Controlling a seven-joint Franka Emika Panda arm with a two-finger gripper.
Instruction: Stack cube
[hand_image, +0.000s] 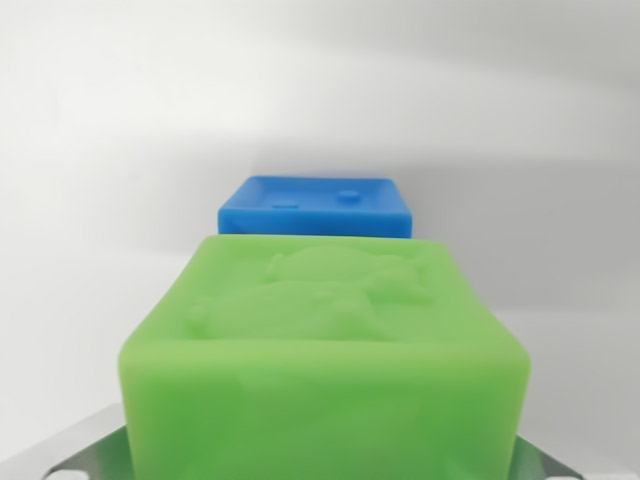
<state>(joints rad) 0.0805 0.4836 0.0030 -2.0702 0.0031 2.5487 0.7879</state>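
Green cube (325, 350): fills the lower wrist view, close to the camera, a raised fish-like relief on its top face.
Blue cube (315, 206): directly behind the green cube, partly hidden by it, on the white surface (90, 200).
Gripper: only metal edges (85, 462) beside the green cube's base; grip state cannot be told.
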